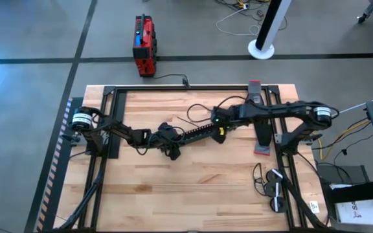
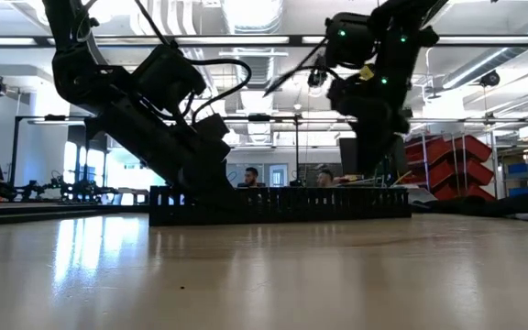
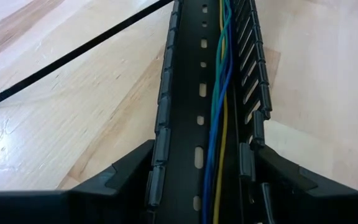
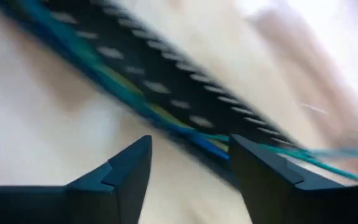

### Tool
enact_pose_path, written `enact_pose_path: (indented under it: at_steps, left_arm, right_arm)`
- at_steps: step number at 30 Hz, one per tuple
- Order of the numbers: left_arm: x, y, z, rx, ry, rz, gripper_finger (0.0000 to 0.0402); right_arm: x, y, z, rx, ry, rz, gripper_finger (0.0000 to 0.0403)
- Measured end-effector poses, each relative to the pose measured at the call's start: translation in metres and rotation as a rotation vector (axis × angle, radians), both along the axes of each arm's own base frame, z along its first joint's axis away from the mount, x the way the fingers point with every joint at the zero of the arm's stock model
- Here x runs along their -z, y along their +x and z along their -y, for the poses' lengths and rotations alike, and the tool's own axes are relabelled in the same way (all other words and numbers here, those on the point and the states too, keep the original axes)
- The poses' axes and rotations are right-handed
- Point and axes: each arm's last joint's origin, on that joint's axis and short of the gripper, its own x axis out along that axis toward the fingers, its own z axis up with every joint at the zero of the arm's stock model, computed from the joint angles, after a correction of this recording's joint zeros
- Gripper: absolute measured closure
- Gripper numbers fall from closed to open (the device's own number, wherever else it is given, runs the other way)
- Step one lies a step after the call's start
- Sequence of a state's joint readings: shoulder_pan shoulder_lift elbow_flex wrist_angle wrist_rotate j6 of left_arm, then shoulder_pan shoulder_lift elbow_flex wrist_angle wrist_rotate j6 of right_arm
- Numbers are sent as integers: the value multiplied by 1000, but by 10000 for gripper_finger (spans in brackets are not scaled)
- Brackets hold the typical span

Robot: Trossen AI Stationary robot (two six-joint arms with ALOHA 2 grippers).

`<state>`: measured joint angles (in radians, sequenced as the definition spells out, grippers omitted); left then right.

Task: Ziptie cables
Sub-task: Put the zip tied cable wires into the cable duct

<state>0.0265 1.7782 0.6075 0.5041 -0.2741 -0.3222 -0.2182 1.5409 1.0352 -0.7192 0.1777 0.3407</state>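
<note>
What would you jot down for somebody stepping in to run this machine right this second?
Left gripper: at the left end of the black slotted cable tray, its fingers straddling the tray's walls.
Right gripper: open, above the tray's other end, holding nothing.
Cables (blue, green, yellow): lying lengthwise inside the tray, their ends trailing out near the right gripper.
Zip tie: lying loose on the table beside the tray, not looped round anything.
Done: cables laid in the tray.
Left: pick up the tie, wrap it round the cables, cinch it.

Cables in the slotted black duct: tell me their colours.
The cables are blue, green and yellow, clearest in the left wrist view, running along the duct.
</note>
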Motion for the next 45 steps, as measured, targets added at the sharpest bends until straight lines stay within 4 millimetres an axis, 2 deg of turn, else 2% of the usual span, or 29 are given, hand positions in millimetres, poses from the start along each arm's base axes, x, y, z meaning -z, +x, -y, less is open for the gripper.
enact_pose_path:
  at_steps: [3,7,9,14,18,24,27,31,35,41,45]
  left_arm:
    - [0,0,0,0,0,0,193]
    - [0,0,0,1,1,-1,193]
    - [0,0,0,1,1,-1,193]
    - [0,0,0,1,2,-2,193]
    - [0,0,0,1,2,-2,193]
    - [0,0,0,1,2,-2,193]
    - [0,0,0,1,2,-2,193]
    - [0,0,0,1,2,-2,193]
    - [0,0,0,2,2,-2,193]
    - [0,0,0,1,2,-2,193]
    - [1,-1,0,2,2,-4,193]
  right_arm:
    - [-1,-11,9,46,-35,-12,265]
    - [9,-20,20,72,-30,-27,359]
    - [16,-22,24,76,-38,-4,391]
    - [30,-34,31,122,-30,-32,384]
    - [39,-45,35,159,-54,-82,400]
    - [46,-52,36,172,-58,-106,402]
    - [33,-53,36,171,-57,-110,402]
    - [8,-49,33,161,-79,-3,403]
    - [-1,-45,27,104,8,125,403]
    - [21,-33,30,94,3,175,403]
    - [35,-31,33,108,-8,114,403]
